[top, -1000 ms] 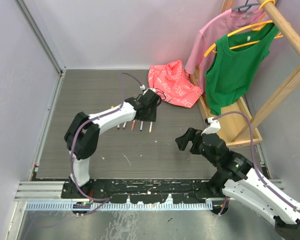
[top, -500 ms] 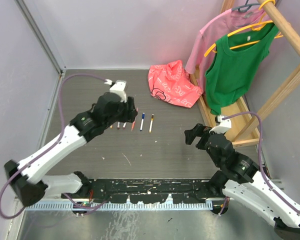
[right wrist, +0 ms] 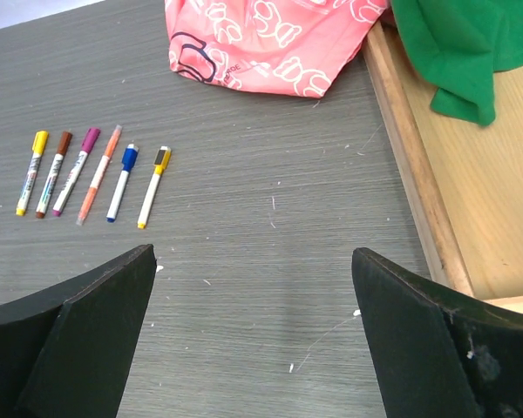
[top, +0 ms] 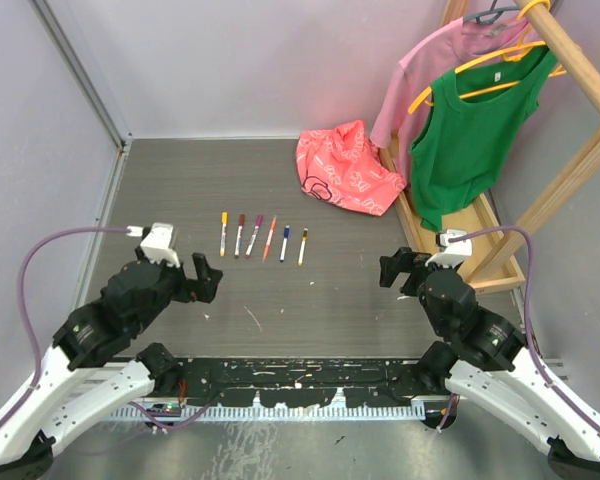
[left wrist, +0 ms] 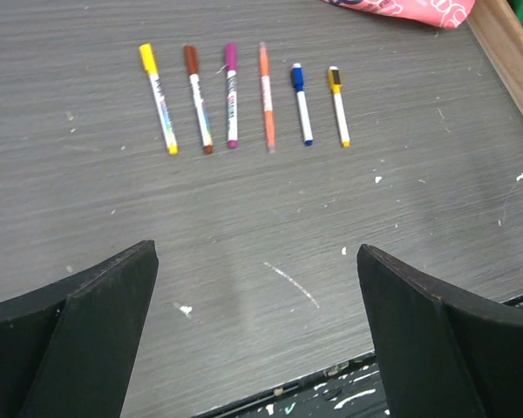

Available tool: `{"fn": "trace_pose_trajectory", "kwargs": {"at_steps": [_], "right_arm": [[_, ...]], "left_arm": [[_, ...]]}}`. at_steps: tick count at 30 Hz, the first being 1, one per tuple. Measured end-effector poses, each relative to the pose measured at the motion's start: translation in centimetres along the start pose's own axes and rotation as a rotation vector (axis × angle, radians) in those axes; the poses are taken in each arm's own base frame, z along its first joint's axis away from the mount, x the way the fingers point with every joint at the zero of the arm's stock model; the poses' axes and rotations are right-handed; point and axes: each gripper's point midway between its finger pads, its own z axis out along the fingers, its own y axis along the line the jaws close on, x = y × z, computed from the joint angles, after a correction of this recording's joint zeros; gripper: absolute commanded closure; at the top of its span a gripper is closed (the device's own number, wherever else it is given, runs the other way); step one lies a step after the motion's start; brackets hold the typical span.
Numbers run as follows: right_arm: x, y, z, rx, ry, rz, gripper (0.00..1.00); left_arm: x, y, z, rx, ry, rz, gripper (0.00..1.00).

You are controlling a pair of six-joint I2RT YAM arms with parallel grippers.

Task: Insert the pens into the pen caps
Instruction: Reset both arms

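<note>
Left gripper (top: 204, 274) hovers over the near left part of the table (top: 330, 300), its two black fingers (left wrist: 96, 313) spread wide apart with nothing between them. The right gripper (top: 392, 270) hovers over the near right part of the table, also spread wide and holding nothing.

Six pens (left wrist: 244, 97) lie flat on the dark grey wood-grain table in a neat row, side by side but not touching. The row sits farther back than both grippers and between them, a little closer to the left one. Each pen runs from near to far. The caps (left wrist: 230, 56) are on the pens, all at the far ends. From left to right they are yellow, brown, purple, orange, blue, and a dark one with a yellow band. Most pens have white barrels with a small coloured end nearest the arms. The orange pen (left wrist: 266, 97) looks orange at both ends, with a whitish middle. The two pens on the right are shorter than the rest. Neither gripper touches a pen.

Beyond the row, to the far right, a crumpled pink bag (top: 345, 168) with white print lies on the table. At the right edge stands a wooden rack (top: 580, 75). A pink shirt (top: 420, 70) hangs on it from a grey hanger and a green vest (top: 470, 130) from a yellow one (top: 500, 62).
</note>
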Motion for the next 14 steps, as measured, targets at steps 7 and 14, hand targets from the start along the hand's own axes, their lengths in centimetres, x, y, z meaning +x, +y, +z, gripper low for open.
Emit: {"fn": "trace_pose_trajectory", "kwargs": {"at_steps": [7, 14], "right_arm": [[-0.8, -0.3, -0.3, -0.002, -0.036, -0.017, 0.01], [-1.4, -0.3, -0.5, -0.007, -0.060, -0.005, 0.01]], "left_arm": [[0.5, 2.7, -2.8, -0.053, -0.062, -0.018, 0.02], [0.6, 4.0, -3.5, -0.100, -0.088, -0.035, 0.02]]}}
